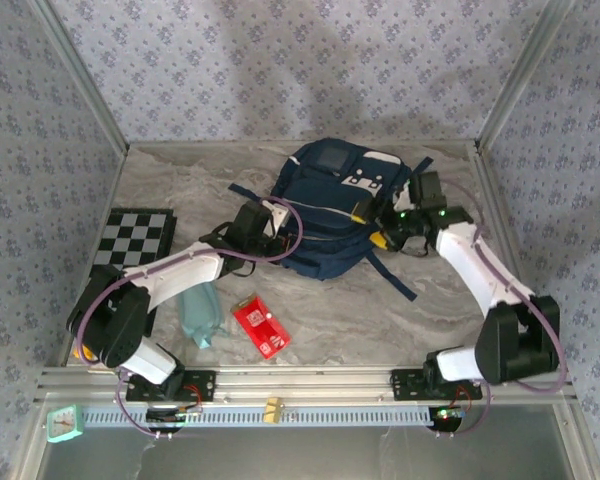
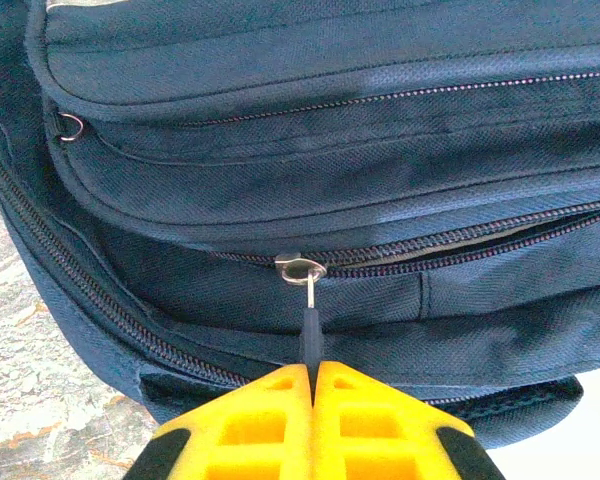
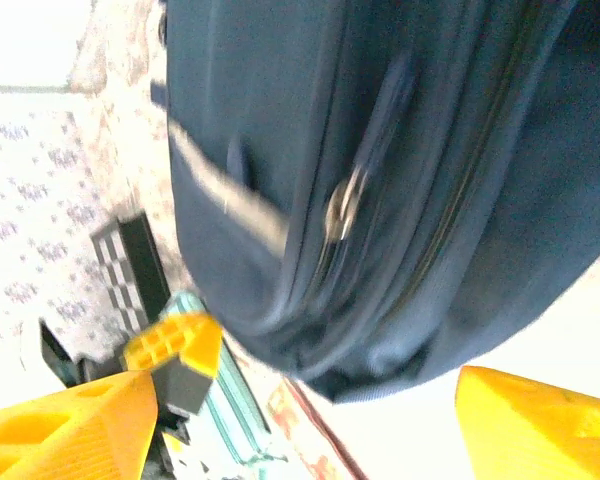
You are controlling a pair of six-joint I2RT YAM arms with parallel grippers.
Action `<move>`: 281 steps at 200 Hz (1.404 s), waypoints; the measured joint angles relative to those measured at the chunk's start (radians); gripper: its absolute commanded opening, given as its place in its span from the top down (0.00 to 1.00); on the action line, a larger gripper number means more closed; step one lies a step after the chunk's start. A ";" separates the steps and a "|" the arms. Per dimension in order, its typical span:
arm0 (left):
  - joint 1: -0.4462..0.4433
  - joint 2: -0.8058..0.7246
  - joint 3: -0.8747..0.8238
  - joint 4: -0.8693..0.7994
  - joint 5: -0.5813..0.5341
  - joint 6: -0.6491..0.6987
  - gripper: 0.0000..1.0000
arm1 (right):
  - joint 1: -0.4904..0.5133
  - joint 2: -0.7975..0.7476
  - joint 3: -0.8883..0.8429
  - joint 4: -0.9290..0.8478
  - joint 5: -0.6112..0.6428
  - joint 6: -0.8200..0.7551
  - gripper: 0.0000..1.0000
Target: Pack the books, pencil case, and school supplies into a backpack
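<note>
Marbled tabletop (image 1: 380,310); left jaws clamp backpack (image 1: 320,205) zipper pull (image 2: 309,300); checkerboard (image 1: 135,235) aside.

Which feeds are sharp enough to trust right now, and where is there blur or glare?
Left wrist: crisp on the zipper pull and the backpack weave, with the bottom-right corner blown white. Right wrist: the backpack is badly blurred, and the bright areas are washed out. Top external: sharp, evenly lit.

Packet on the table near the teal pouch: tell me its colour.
The packet is red with white markings; the top view shows it best.
</note>
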 measured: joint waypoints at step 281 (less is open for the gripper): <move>-0.230 0.003 0.031 -0.010 -0.140 -0.108 1.00 | 0.158 0.399 0.312 -0.098 0.120 -0.125 1.00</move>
